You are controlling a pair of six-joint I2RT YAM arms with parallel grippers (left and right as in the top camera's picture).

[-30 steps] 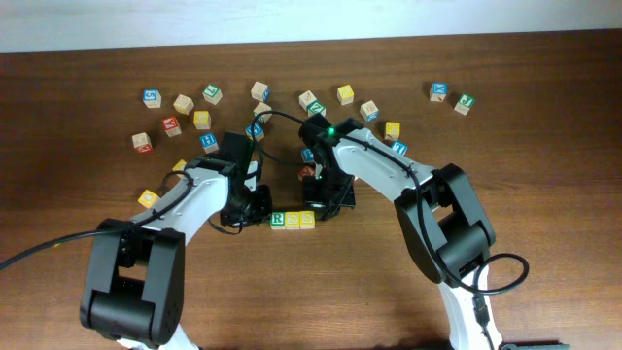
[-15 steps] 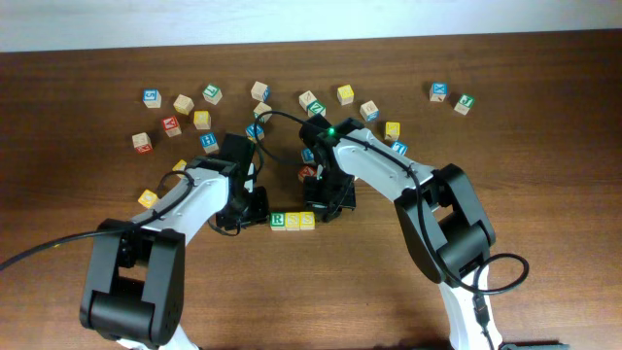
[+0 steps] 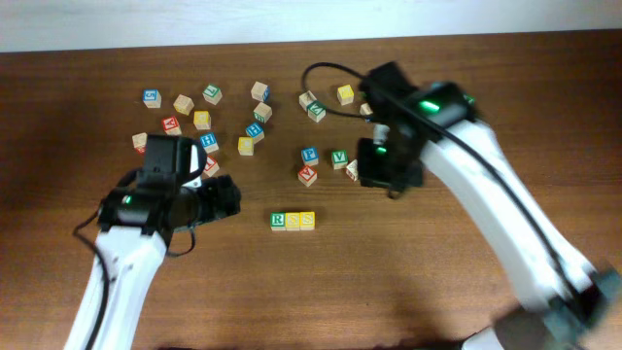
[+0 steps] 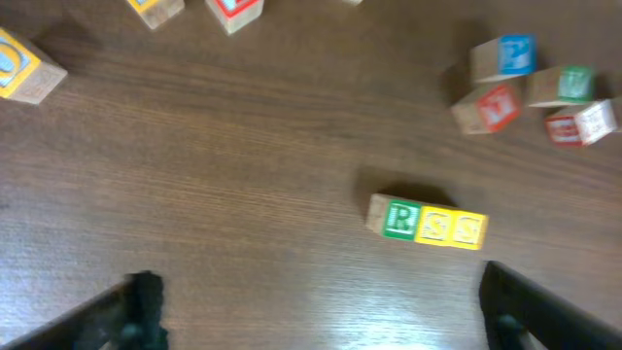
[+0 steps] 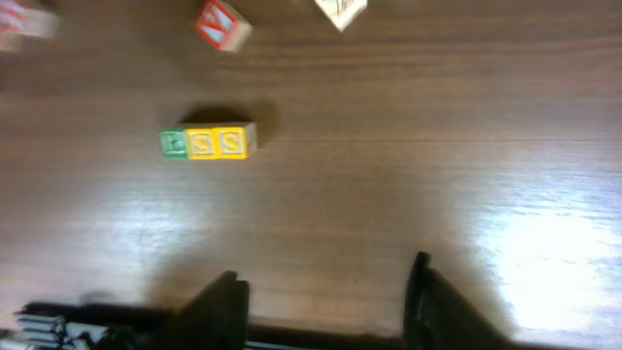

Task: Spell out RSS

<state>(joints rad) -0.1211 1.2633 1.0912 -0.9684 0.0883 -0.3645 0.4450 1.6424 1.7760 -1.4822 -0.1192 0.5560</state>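
The left gripper, jaws spread wide and holding nothing, hangs left of the RSS row — three square wooden cubes touching edge to edge on the grained brown table. Loose cubes lie scattered behind. The right gripper, likewise parted and bare, hangs beside a green V cube. The right wrist view shows both S letters most plainly.

Green-and-pale R cube, yellow S cube, second yellow S cube, dark brown table.

RSS cubes sit touching in a row.
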